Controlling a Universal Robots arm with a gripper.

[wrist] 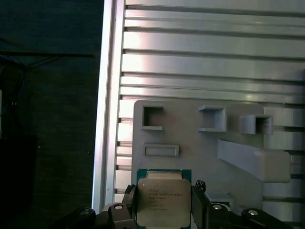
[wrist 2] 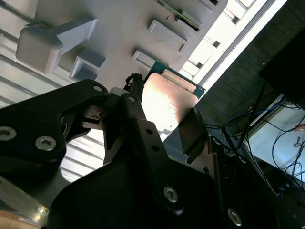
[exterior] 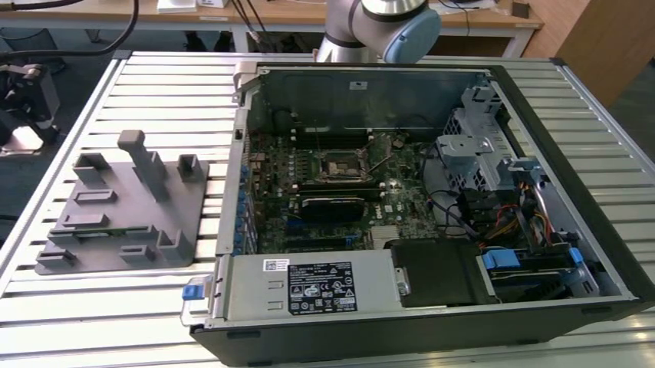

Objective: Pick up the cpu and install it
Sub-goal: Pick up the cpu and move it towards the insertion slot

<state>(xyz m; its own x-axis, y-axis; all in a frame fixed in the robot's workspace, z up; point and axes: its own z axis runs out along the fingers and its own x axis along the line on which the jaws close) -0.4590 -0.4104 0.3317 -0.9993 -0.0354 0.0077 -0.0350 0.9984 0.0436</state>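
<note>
Sitting on the slatted silver bench (exterior: 133,77) in the exterior view, the grey plastic tray (exterior: 153,218) has bare slats around it. Second wrist view: the black claw (wrist 2: 164,112) squeezes the flat square silvery cpu (wrist 2: 167,98). First wrist view: its fingers (wrist: 198,206) press two cpu edges, over the tray's edge.

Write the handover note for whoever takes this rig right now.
Gripper: shut on the cpu, with fingers on two opposite edges.
Cpu: seen in both wrist views, at an edge of the grey tray. It is lifted, not resting on the tray.
Socket: on the board inside the open case, in the exterior view, apart from the tray.
Done: cpu grasped.
Left: cpu not yet in the socket.
</note>
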